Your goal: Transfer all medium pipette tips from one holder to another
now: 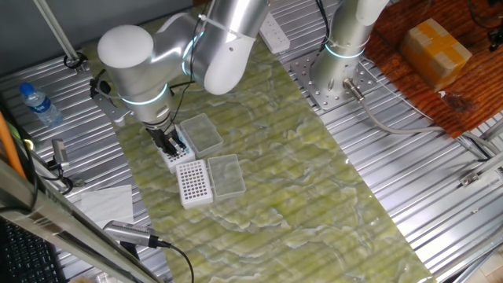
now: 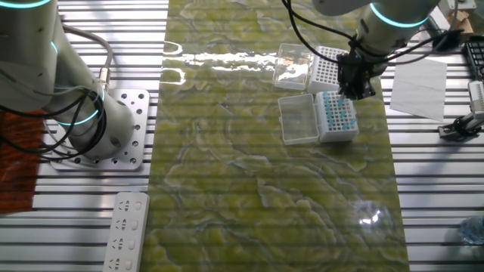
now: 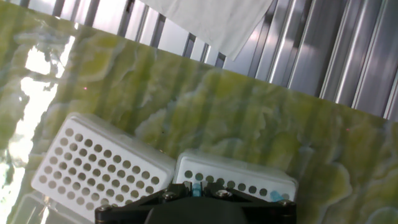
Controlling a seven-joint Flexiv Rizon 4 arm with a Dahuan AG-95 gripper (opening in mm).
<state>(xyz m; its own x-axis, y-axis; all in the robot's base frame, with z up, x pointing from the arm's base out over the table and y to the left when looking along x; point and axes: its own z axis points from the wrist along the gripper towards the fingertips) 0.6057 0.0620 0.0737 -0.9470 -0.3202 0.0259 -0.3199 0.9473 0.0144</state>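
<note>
Black and compact, the claw hangs straight down over the nearer end of the holder that carries the medium pipette tips, its tips right at the rack's top face. Whether its jaws are parted or pressed together cannot be told: one fixed view shows only a dark block, and in the hand view the claw's body fills the bottom edge with two light-blue tips showing just above it.

The tips stand as rows of small blue dots in the white grid of that rack, which lies flat on the mottled green mat. Its clear hinged lid lies open beside it, touching along one long side.

Just next to it, end to end, sits a second white rack with only bare dark holes, and its own clear lid folded out flat on the same side. In the hand view the two racks sit side by side, almost touching.

The mat covers the middle of the ribbed metal worktop. A sheet of white paper lies on the metal just past the mat's edge, near the racks. A second arm's base is bolted down well apart from them, and a white power strip lies near it.
</note>
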